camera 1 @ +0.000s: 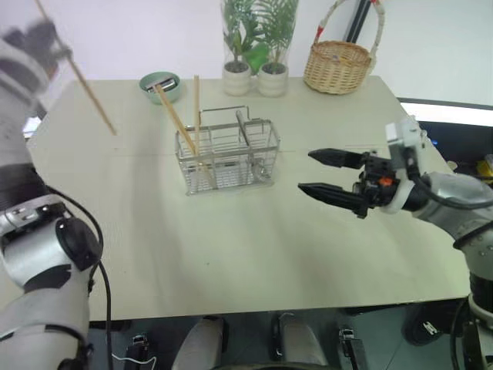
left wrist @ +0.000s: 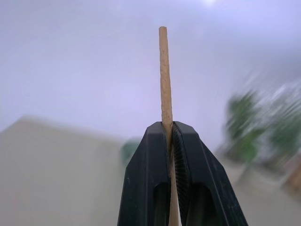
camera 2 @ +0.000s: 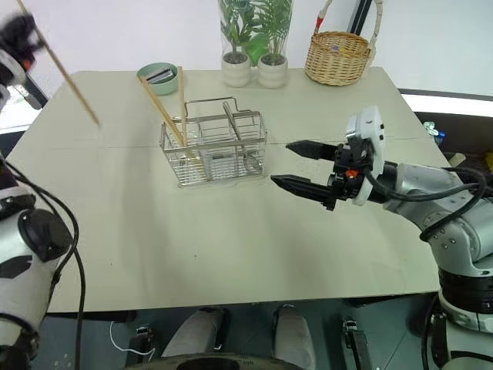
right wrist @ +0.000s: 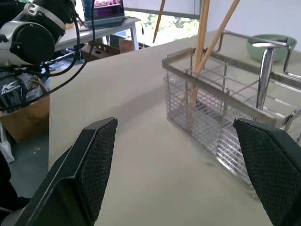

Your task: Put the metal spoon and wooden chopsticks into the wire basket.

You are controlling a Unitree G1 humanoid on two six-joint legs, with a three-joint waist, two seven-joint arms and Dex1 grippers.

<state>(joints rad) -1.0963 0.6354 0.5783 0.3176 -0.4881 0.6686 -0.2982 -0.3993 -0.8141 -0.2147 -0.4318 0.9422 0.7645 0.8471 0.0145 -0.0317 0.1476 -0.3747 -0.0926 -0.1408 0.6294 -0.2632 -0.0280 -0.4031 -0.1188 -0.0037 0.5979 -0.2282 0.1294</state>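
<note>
The wire basket (camera 1: 227, 150) stands mid-table with two wooden chopsticks (camera 1: 177, 123) leaning upright in its left end. High over the table's far left corner, my left gripper (left wrist: 169, 134) is shut on a third chopstick (camera 1: 88, 92), which slants down to the right with its lower tip above the tabletop. Level and to the right of the basket, my right gripper (camera 1: 306, 171) is open and empty, pointing at the basket's right end. The metal spoon stands in the basket.
A green bowl (camera 1: 160, 85) holding something shiny sits behind the basket. Two white pots with plants (camera 1: 254, 73) and a tan wicker basket (camera 1: 337, 65) line the table's far edge. Bare tabletop (camera 1: 231, 247) lies in front of the basket.
</note>
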